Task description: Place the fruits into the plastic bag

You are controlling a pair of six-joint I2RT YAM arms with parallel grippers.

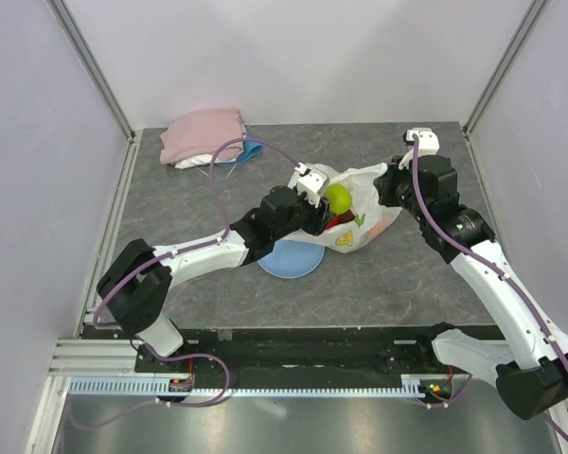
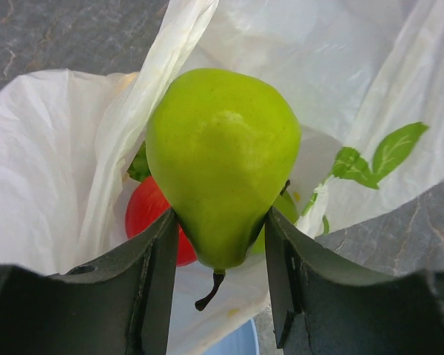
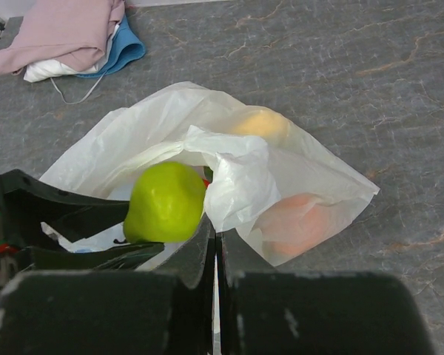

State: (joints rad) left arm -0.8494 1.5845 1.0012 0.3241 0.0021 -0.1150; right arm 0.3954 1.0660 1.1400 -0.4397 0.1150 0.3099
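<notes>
Grey marbled surface [image 1: 407,274] fills the space between pale wall panels, and the plastic bag [image 1: 379,219] lies on it toward the far middle, just right of centre, with its mouth turned to the left.

My left gripper [image 2: 220,229] is pinching the pear [image 2: 222,163] by its narrow stem end. The jaws are part-way spread around it and the fat end points into the bag's opening. The pear hangs right at the mouth, above the white film and not yet resting on anything. Below it, inside the bag, I can see a red apple [image 2: 152,222] and a bit of something green that I can't name. Through the film on the right there is an orange [image 3: 300,222], and farther back a yellow shape that I take for the mango [image 3: 260,122].

My right gripper [image 3: 215,244] has its jaws pressed together at the bag's right side. A thin strip of white shows between them, so I judge it is holding a fold of the rim to keep the mouth up.

The step in hand is dropping the pear in. Next I should carry it slightly deeper past the loose flap of film and spread the left jaws, while the right keeps its hold so the opening doesn't collapse. The light-blue plate [image 1: 289,257] sits just near of the bag, under my left arm, and I see no fruit on the part that shows.
</notes>
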